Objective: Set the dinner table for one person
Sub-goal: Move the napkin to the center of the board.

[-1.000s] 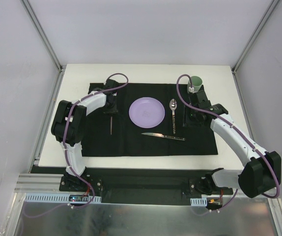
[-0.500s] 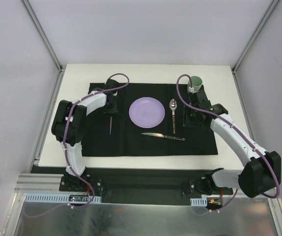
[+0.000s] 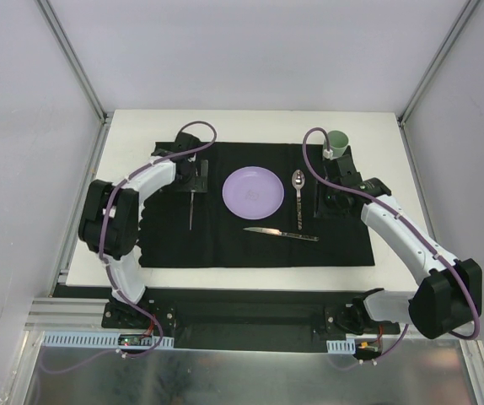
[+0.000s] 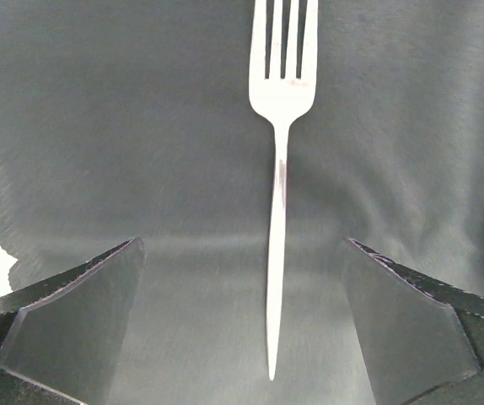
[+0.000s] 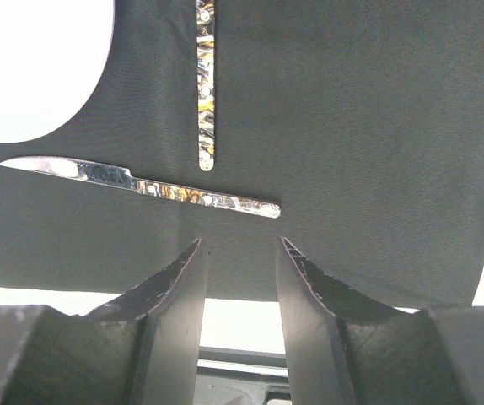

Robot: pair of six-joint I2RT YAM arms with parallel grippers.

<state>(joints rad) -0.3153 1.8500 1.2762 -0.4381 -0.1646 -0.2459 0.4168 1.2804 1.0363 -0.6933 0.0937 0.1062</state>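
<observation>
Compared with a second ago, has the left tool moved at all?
Yes. The left tool has pulled back slightly toward the far edge of the black mat, uncovering more of the fork lying there.

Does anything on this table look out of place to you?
Yes. The knife lies crosswise on the black mat, on the arms' side of the plate, while the fork and spoon lie lengthwise on either side of the plate.
</observation>
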